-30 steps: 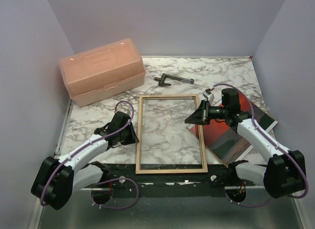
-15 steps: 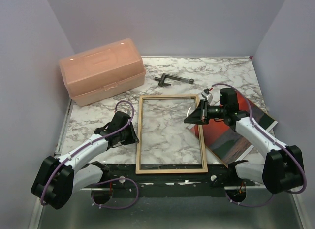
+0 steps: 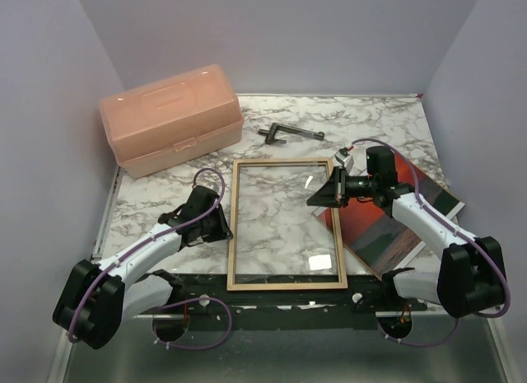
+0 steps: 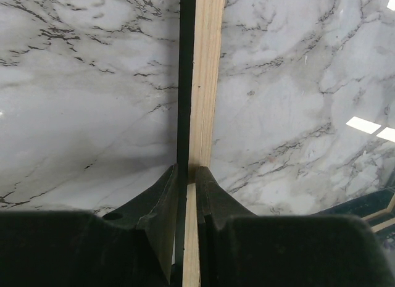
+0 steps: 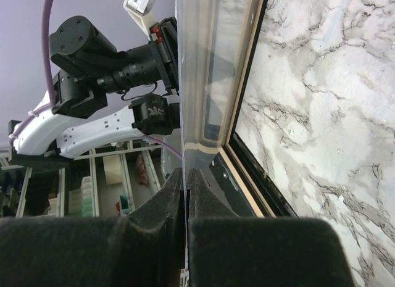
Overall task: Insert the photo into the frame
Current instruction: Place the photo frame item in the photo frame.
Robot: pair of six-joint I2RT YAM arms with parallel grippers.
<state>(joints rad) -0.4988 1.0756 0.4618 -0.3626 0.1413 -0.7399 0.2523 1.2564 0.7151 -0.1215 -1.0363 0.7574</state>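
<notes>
Where the top camera looks down, the frame (image 3: 285, 282) lies flat, tan side up, in the middle of the marble bench (image 3: 387, 123). The left gripper (image 3: 224, 229) is at its left rail and the right gripper (image 3: 318, 193) is over its right rail. The photo (image 3: 383, 235) lies just to the right, partly under the right arm.

In the left wrist view, the gripper pinches the tan rail between both fingers.

In the right wrist view, the fingers are pressed together on a thin glossy edge, seemingly the frame's clear pane.
</notes>
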